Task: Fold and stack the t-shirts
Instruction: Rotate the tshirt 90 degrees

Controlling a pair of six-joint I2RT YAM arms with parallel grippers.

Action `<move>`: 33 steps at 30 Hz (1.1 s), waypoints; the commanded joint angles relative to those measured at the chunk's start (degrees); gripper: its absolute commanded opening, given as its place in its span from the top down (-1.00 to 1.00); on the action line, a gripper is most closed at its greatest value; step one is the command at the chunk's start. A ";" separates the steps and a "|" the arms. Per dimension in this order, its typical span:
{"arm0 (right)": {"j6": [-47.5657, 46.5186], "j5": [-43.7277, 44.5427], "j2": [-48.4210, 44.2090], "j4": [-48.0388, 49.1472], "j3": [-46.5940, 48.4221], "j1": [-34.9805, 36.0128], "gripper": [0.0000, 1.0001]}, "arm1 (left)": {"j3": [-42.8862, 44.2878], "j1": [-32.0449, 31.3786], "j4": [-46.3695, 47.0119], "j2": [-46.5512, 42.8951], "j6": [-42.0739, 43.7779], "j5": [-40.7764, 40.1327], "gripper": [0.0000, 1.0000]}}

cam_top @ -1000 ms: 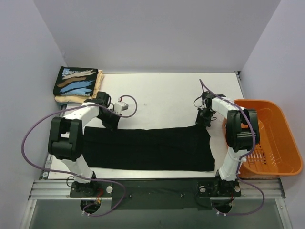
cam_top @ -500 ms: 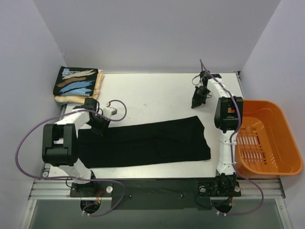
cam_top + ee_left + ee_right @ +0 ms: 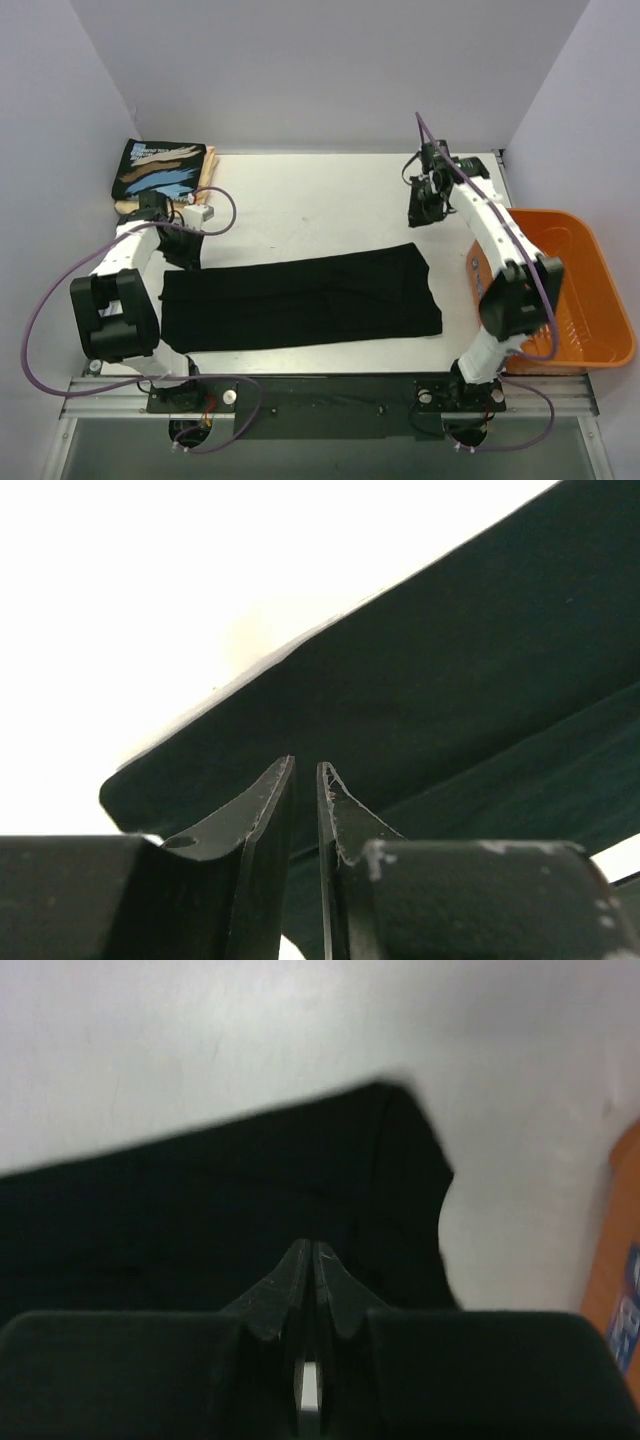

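The left hand [image 3: 305, 767] hangs just past the far left corner of the plain black t-shirt [image 3: 300, 305]. Its fingers are parted by a narrow slit and grasp nothing. The right hand [image 3: 308, 1245] is raised beyond the shirt's far right corner, well apart from the cloth, with its fingertips all but pressed together and nothing between them.

A second ago both hands were down on the shirt's far edge, one at each end. They have since let go and drawn back. The shirt now lies alone on the white counter [image 3: 320, 200] as a long flat band, about as wide as before. The lengthwise fold looks finished, so crosswise folds and stacking probably remain.

Beyond the shirt's left end, against the wall, sits the stack. It has the brush-stroke print t-shirt [image 3: 160, 170] on top and the cream t-shirt [image 3: 207, 178] showing only as an edge beneath. An orange basket [image 3: 560, 290] stands past the shirt's right end.

The black shirt's sleeves and collar are lost in the dark folds. The right wrist view is blurred. The right arm covers part of the basket.
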 commanded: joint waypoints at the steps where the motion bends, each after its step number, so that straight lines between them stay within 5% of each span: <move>1: 3.41 6.04 -18.91 -5.50 -21.28 4.26 1.00 | 1.38 1.55 -0.19 -1.49 2.37 -4.20 0.49; 8: 14.75 5.51 -29.15 -1.73 -47.16 11.38 1.00 | -0.03 1.64 0.78 0.35 5.71 -6.14 0.69; 19: 17.67 -3.01 -11.76 14.97 -51.77 0.41 1.00 | -0.90 1.55 -2.29 -1.57 6.06 -4.22 0.99; 26: 13.46 -4.15 6.05 7.88 -26.92 -5.05 1.00 | -1.70 0.76 -5.54 -4.04 5.89 0.62 0.98; 33: 13.01 -4.68 26.81 -1.28 13.38 -6.20 1.00 | -0.55 -6.35 -7.83 -3.68 3.95 1.68 0.92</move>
